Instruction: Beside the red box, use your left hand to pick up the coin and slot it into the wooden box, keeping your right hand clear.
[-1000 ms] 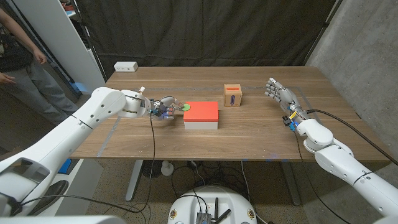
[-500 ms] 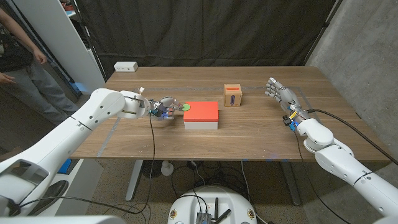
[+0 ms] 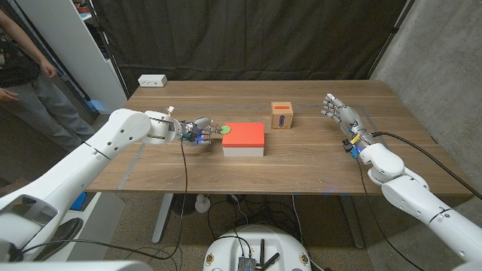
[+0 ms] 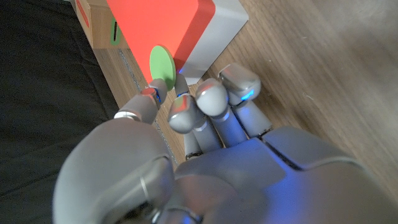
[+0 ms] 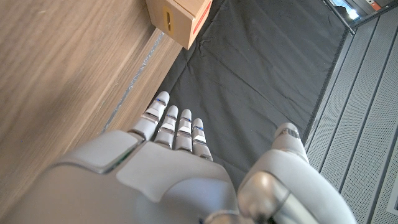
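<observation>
Nothing shifts between frames: left hand (image 3: 197,129) hovers, fingers curled loosely, empty, beside green coin (image 4: 162,63) at red box (image 3: 244,135); thin, stiff, light, likely slippery; pinch its rim. Right hand (image 3: 337,110) open, clear

left hand (image 3: 197,129) fingers curled, right hand (image 3: 337,110) fingers apart

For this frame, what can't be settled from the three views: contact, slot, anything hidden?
- Head view: whether the left hand touches the green coin; too small, fingers overlap it.
- Left wrist view: the fingertips stand near the coin, but whether it is pinched is unclear; its lower edge is hidden behind them.
- Wooden box: its slot is too small to judge in the head view.
- Red box: cut off by the wrist picture's edge.
</observation>
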